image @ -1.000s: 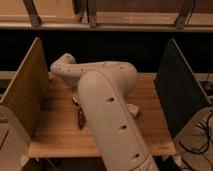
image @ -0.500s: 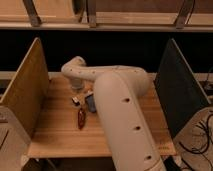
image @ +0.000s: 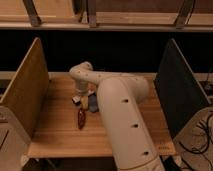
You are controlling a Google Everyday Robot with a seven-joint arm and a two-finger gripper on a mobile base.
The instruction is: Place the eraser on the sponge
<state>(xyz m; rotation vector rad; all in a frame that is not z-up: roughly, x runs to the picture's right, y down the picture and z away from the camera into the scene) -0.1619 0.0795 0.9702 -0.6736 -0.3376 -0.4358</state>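
Observation:
My white arm [image: 122, 120] fills the middle of the view and bends left, then down to the wooden table [image: 55, 135]. The gripper [image: 81, 94] hangs at its end, low over the table's middle left. Just below and left of it lies the eraser [image: 76, 100], a small white-topped block with dark sides. Whether the gripper touches it is hidden. The blue sponge [image: 93, 103] with its pale yellowish edge lies right beside the eraser, partly covered by the arm.
A dark red elongated object [image: 81, 119] lies on the table in front of the eraser. A tan side panel [image: 25, 95] stands at the left and a dark panel [image: 177, 90] at the right. Cables [image: 202, 135] hang at the far right.
The arm has swung to the right and the wrist has moved forward and down toward the eraser and the sponge, which now show more.

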